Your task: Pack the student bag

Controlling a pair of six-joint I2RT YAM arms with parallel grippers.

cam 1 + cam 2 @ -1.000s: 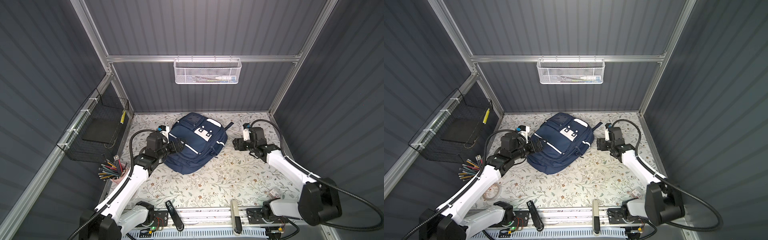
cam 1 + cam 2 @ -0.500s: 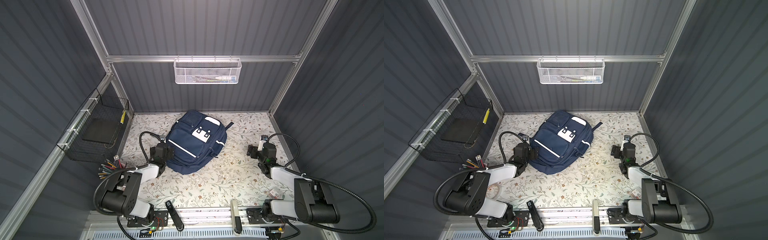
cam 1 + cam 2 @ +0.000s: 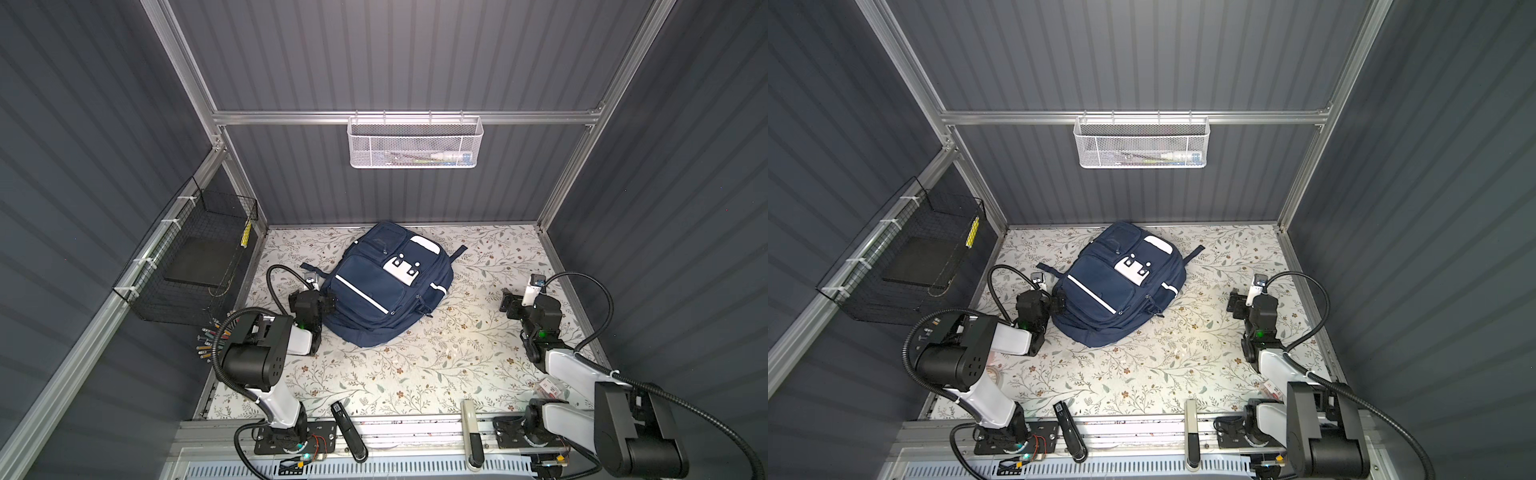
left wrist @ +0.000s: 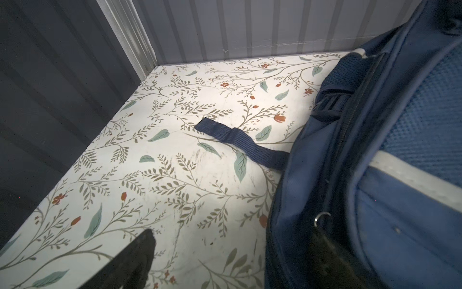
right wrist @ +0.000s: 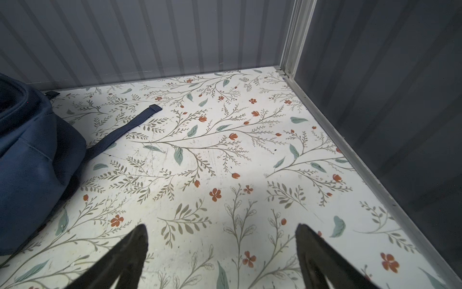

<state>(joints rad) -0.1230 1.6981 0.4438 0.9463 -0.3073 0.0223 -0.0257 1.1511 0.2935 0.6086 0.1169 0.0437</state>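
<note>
Two slim items lie nearest, on the front rail well in front of the student bag: a black bar and a pale bar, both too small to identify. Farther in, a bunch of coloured pencils shows to the front left of the bag. The left gripper sits right at the bag's left side with its fingers spread wide. In the left wrist view one finger hangs over the bare floral table, and the other appears as a dark shape over the bag's navy fabric; nothing is pinched between them, and contact with the fabric cannot be confirmed. The right gripper hovers low over the table well to the right of the bag, its fingers also apart and holding nothing. The bag itself lies flat on the table, with its front pockets, white stripe and white patches facing up. A left strap trails flat on the table from one side of it and a right strap from the other. Left of the bag and higher, a black wire basket hangs on the side wall, holding a dark flat slab and something yellow. Farthest, beyond the bag, a white mesh basket hangs on the back wall with a few small items inside.
</note>
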